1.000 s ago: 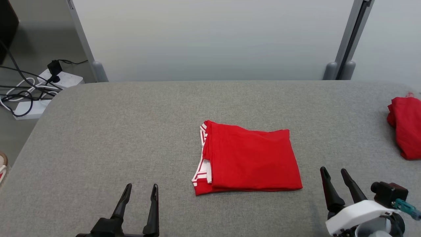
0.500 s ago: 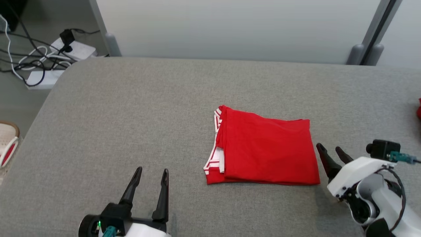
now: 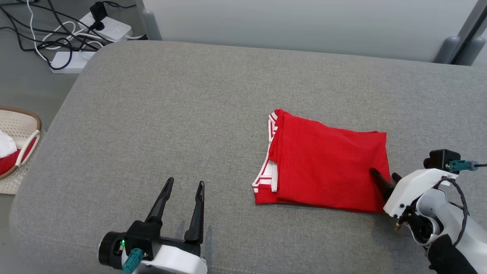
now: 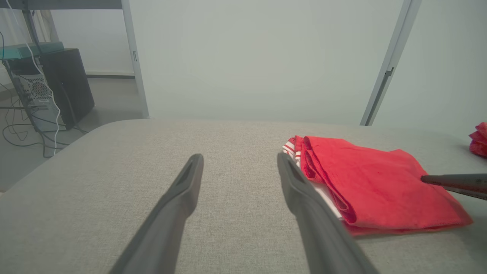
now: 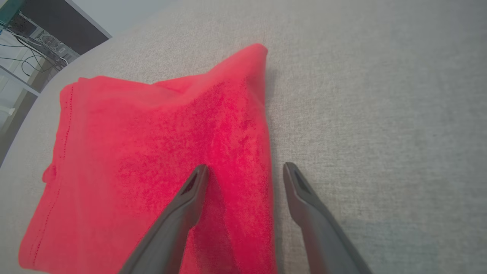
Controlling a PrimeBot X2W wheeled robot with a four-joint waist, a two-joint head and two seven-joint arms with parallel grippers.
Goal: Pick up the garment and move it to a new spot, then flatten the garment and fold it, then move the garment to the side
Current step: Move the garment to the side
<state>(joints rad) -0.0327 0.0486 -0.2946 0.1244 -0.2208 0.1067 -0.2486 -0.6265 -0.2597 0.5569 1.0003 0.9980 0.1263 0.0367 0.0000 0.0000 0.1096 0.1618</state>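
Observation:
The garment [image 3: 327,161] is red with white striped trim, folded into a flat rectangle right of centre on the grey padded surface [image 3: 182,114]. It also shows in the left wrist view [image 4: 376,184] and the right wrist view [image 5: 152,160]. My right gripper [image 3: 384,177] stands open at the garment's right edge, one finger over the red cloth and the other over the bare grey surface just beyond it [image 5: 245,171]. My left gripper [image 3: 184,184] is open above the bare surface to the left of the garment [image 4: 239,158], holding nothing.
A woven basket [image 3: 17,125] with red and white cloth sits on the floor at the left. Power strips and cables [image 3: 83,30] lie on the floor at the far left. A pale partition [image 3: 304,23] backs the surface. Another red cloth [image 4: 479,139] lies far right.
The head camera has turned left and tipped down, shifting the whole scene. My right gripper has moved forward onto the garment's right edge. The garment lies as before.

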